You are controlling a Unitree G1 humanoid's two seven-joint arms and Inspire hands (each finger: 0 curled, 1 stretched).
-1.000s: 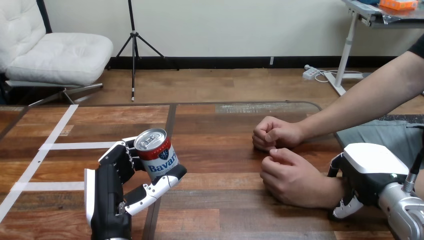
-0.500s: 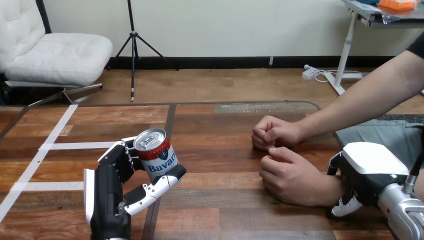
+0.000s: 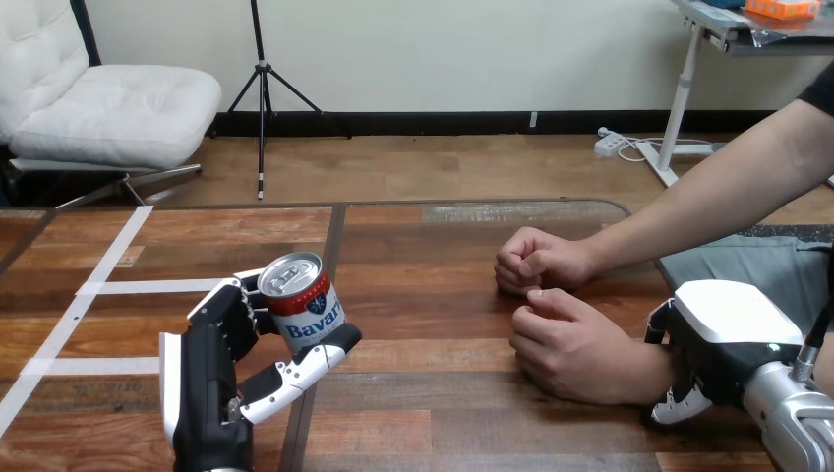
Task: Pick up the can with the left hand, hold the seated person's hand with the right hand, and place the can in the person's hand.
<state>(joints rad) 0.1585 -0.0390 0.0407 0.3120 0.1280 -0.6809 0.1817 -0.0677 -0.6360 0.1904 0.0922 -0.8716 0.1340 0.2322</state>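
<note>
While L hand (image 3: 207, 383) grasps can (image 3: 300, 300) w/ fingers (image 3: 231, 303) and thumb curled round it, can tilted, at bench (image 3: 443, 423) near-left, R hand (image 3: 733, 324) sits against wrist (image 3: 641, 374) of person's nearer fist (image 3: 565, 344); whether it grasps, can't tell. Farther fist (image 3: 536, 261) rests on bench, both well apart from can.

The left hand (image 3: 211, 383) has carried the can (image 3: 300, 300) slightly leftward.

Wooden table (image 3: 423, 295): white tape (image 3: 148, 287) left; person's far hand (image 3: 536, 261), near hand (image 3: 570, 344) resting right.
</note>
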